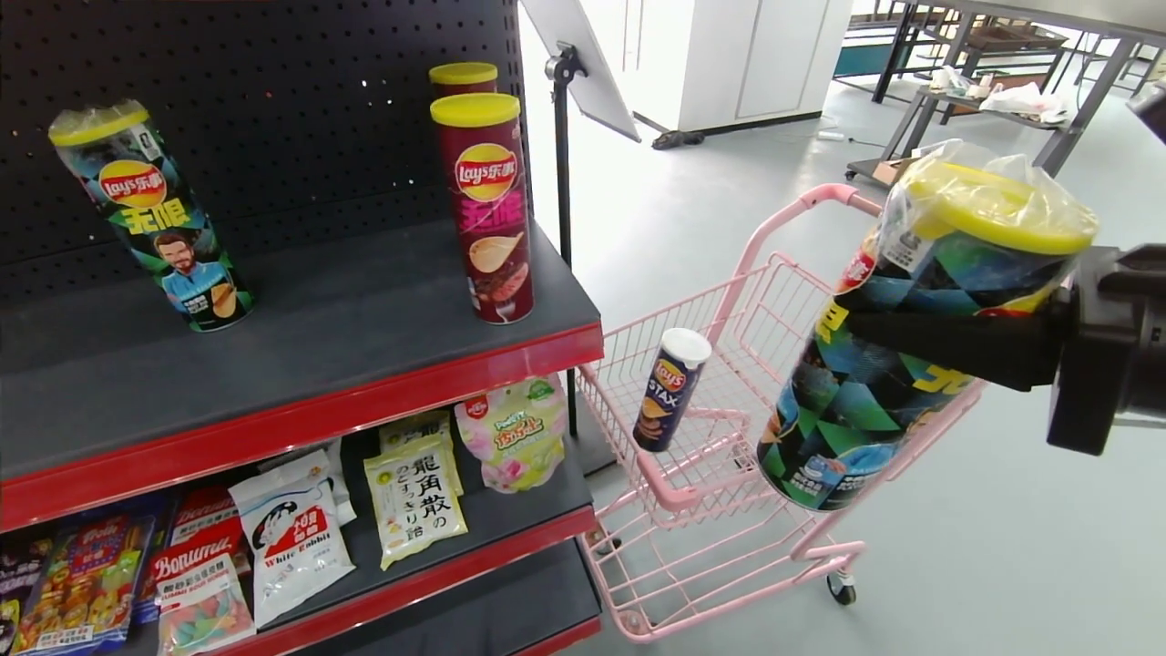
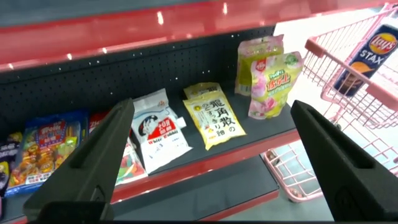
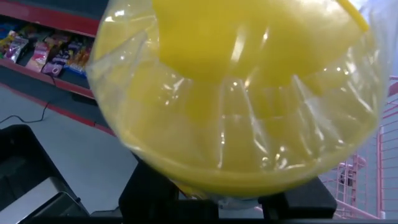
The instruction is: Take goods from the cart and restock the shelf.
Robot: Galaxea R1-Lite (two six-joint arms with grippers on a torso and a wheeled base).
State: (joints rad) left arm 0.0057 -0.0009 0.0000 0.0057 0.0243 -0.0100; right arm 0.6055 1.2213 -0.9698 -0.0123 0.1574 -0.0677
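Clamping across the upper body of a teal-patterned chip can, the right fingers are closed on it just beneath its yellow lid, which wears a loose clear wrap. The high grip probably leaves the base free to be set down flat on a board. The can hangs tilted, lid toward the wrist side and base swung down and away, so it is lifted out of the pink cart that stands beyond the can and to its left. It touches neither the cart's wire walls nor the small blue can left standing in the upper basket. Out past the right fingertips, toward the robot's left, lies the shelf. Nearest the fingers on its top board stands a maroon can with a second one behind it, and well beyond those a matching teal can. The bare stretch of board between the two kinds looks like the natural slot (like goes with like on a display), though reaching it means carrying the load past the maroon pair without clipping them. The left fingers are spread wide with nothing between them, held low in front of the lower shelf. Straight ahead of their tips lie a white bag, a yellow packet and a green pouch. Kept down there, they seem parked out of the path to the top board.
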